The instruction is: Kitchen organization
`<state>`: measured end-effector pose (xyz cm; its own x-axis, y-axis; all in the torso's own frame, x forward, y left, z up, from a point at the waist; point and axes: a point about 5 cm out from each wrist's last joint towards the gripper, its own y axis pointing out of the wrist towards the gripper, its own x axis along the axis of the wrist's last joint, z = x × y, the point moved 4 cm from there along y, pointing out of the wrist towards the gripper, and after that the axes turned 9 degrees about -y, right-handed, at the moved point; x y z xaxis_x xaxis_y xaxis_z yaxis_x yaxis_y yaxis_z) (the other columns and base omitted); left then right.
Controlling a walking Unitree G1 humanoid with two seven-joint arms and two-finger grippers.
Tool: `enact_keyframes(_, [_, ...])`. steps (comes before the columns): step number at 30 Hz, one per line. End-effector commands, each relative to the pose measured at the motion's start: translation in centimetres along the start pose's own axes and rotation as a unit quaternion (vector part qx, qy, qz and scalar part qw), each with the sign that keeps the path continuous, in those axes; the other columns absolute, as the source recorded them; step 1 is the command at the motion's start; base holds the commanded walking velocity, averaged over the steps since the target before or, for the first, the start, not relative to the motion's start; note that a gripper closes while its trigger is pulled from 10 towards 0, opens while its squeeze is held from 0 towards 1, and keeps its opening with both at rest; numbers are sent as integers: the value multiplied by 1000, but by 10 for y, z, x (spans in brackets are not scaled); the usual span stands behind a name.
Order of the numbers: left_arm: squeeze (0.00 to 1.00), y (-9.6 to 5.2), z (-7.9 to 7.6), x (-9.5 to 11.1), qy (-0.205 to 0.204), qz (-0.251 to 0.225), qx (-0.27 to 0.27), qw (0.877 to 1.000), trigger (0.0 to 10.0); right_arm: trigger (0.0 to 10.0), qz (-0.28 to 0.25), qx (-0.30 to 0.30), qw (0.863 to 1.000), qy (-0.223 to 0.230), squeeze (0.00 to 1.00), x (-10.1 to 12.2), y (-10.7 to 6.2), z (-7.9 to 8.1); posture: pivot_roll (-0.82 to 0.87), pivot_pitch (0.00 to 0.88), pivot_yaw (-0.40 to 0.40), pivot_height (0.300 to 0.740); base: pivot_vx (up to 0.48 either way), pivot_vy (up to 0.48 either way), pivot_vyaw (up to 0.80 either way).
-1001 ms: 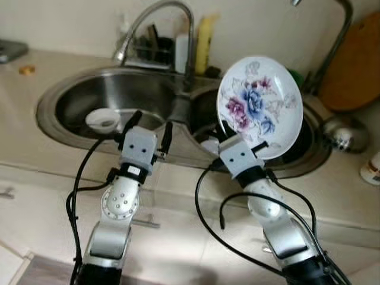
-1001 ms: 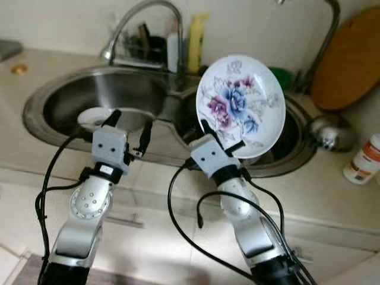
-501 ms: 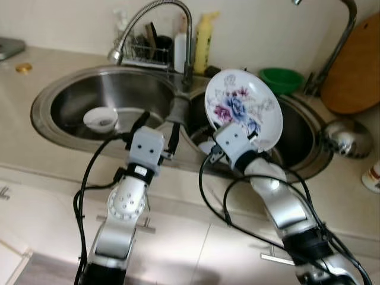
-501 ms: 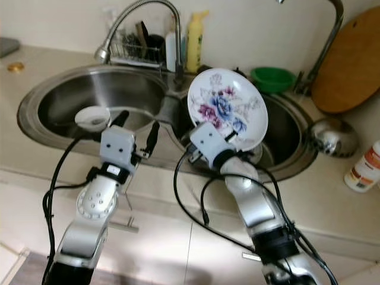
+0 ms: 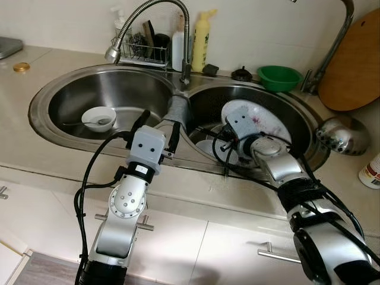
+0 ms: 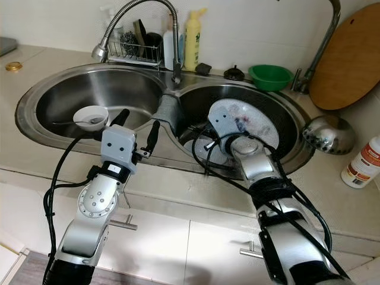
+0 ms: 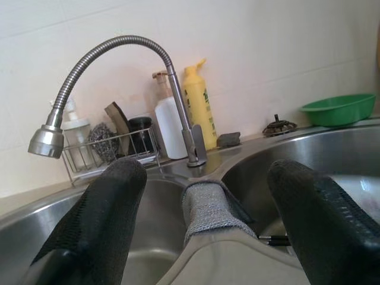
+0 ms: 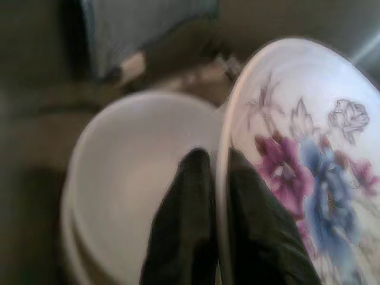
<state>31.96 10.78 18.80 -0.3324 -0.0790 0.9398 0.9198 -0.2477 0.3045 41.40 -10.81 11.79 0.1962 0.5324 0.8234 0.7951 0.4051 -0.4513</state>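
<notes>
A white plate with purple and blue flowers [image 5: 264,122] stands tilted on edge inside the right sink basin [image 5: 297,119]. My right gripper [image 8: 218,196] is shut on the plate's rim [image 8: 309,178], one black finger on each face. Under it lies a stack of white dishes [image 8: 130,178], also visible low in the basin [image 5: 208,148]. My left gripper [image 5: 157,123] hangs open above the sink's front rim, near the divider between the basins, with nothing between its fingers [image 7: 101,219]. A small white bowl with a spoon [image 5: 98,117] sits in the left basin.
A grey cloth [image 5: 177,110] drapes over the divider under the curved faucet [image 5: 151,12]. Behind stand a wire rack [image 5: 142,50], a yellow bottle [image 5: 202,41] and a green bowl [image 5: 279,77]. A wooden board [image 5: 353,65], a steel bowl [image 5: 341,135] and a small bottle [image 5: 371,172] are at the right.
My right arm has carried the flowered plate from above the counter down into the right basin, over the white dishes. The left gripper has stayed open in place.
</notes>
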Motion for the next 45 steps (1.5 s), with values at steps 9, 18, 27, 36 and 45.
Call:
enact_keyframes(9, [0, 1, -2, 4, 2, -7, 0, 1000, 10000, 10000, 49, 24, 998, 31, 1000, -25, 3, 8, 134, 0, -87, 740, 0, 0, 0])
enact_keyframes(18, [0, 0, -4, 3, 0, -5, -2, 1000, 10000, 10000, 10, -7, 997, 71, 1000, -10, 4, 2, 136, 0, -87, 740, 0, 0, 0])
enact_keyframes(27, [0, -1, -3, 3, -2, -7, -1, 1000, 10000, 10000, -151, -97, 982, 60, 1000, 42, -14, -14, 132, 0, -82, 740, 0, 0, 0])
enact_keyframes(36, [0, -2, -5, 4, -10, -9, -6, 1000, 10000, 10000, -258, -169, 951, 28, 1000, 75, -51, -11, 123, 0, -76, 740, 0, 0, 0])
enact_keyframes(45, [0, 0, -5, 4, -23, -7, -7, 1000, 10000, 10000, -289, -252, 923, 23, 0, 75, -81, -11, 115, 0, -73, 740, 0, 97, 0])
